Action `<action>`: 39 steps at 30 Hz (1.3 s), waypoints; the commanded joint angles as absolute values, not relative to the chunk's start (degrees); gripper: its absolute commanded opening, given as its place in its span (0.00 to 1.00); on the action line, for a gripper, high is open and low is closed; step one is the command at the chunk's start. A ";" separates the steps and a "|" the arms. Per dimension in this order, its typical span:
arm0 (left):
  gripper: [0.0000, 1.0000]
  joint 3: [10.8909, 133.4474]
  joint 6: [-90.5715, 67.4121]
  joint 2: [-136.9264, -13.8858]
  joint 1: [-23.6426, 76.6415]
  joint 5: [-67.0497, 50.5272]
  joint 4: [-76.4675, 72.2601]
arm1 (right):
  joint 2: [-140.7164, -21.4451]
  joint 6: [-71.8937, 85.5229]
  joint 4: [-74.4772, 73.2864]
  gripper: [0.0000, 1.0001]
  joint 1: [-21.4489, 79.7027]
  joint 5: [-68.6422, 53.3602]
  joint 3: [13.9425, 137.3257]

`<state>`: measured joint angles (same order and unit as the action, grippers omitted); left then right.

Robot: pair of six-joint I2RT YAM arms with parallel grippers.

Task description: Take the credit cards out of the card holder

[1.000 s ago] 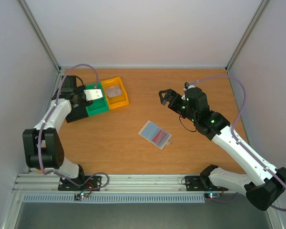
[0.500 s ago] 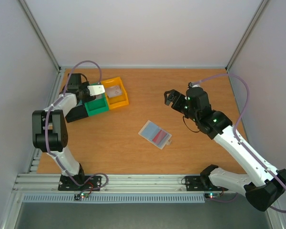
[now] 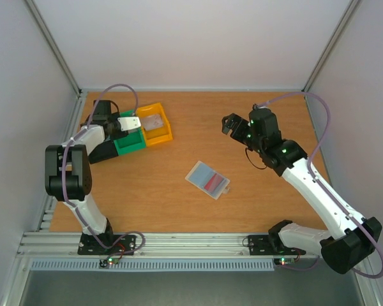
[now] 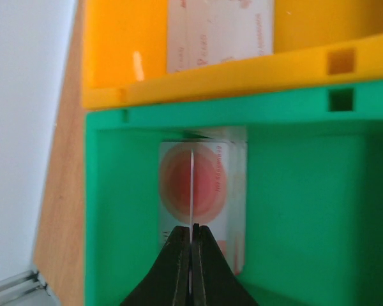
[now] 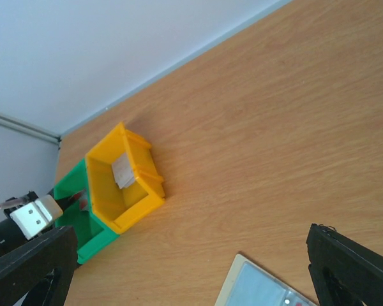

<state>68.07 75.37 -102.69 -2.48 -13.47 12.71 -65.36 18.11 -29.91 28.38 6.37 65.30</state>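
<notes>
Two credit cards (image 3: 214, 183), one reddish-pink and one pale bluish, lie in the one card holder (image 3: 196, 169) at the worktop (image 3: 153, 191) centre. We judge them light, stiff, slippery, best pinched at an exposed edge. The left gripper (image 4: 191, 231) is closed on one thin card (image 4: 191, 185) above the green bin (image 4: 293, 166), one of three; the right gripper (image 3: 228, 122) hangs wide open, empty.

My top external camera looks down from above and behind the arm bases and takes in the whole worktop (image 3: 147, 191). My left wrist camera sits very close over the green bin (image 4: 306, 191) at the far left corner, facing the yellow bin (image 4: 115, 51) beyond. My right wrist camera views that corner from well off, sharing both bins, with the card holder (image 5: 255, 290) at its lower edge.
</notes>
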 commanded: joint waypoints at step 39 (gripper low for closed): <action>0.91 67.07 75.08 -105.34 -0.26 -11.72 6.72 | -66.20 16.95 -27.07 0.99 22.76 -2.49 66.36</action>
